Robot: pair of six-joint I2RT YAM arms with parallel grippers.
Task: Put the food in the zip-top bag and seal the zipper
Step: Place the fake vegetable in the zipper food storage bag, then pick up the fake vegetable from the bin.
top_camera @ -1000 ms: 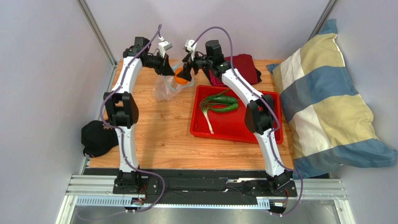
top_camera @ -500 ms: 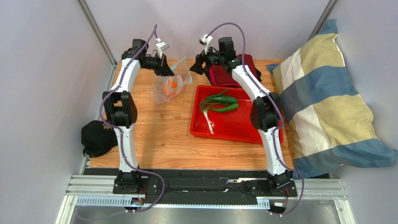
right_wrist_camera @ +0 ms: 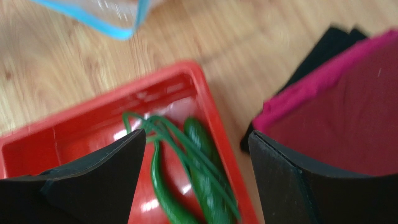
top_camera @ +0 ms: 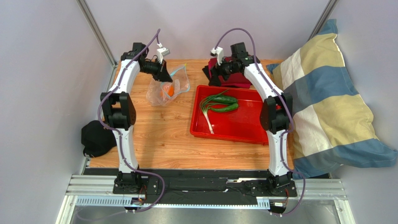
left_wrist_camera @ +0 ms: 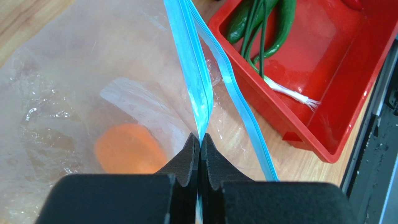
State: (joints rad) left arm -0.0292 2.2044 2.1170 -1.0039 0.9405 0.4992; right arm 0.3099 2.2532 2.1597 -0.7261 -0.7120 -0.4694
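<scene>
Left tool (left_wrist_camera: pixel 200 141) pinching zipper (left_wrist_camera: pixel 196 79), orange fruit (left_wrist_camera: pixel 125 149) hazy

The gripper (right_wrist_camera: pixel 196 140) gapes above green vegetables (right_wrist_camera: pixel 209 189) in red tray (right_wrist_camera: pixel 163 75).

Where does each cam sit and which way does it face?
Top external: above and behind the bases, looking down on the table; both arms show whole.
Left wrist: on the left arm, looking down along the left gripper, shut on the zipper of the zip-top bag holding the orange fruit.
Right wrist: on the right arm, looking down past the open right gripper at the red tray and a dark red cloth.
Shared: all three show the red tray and green vegetables.
</scene>
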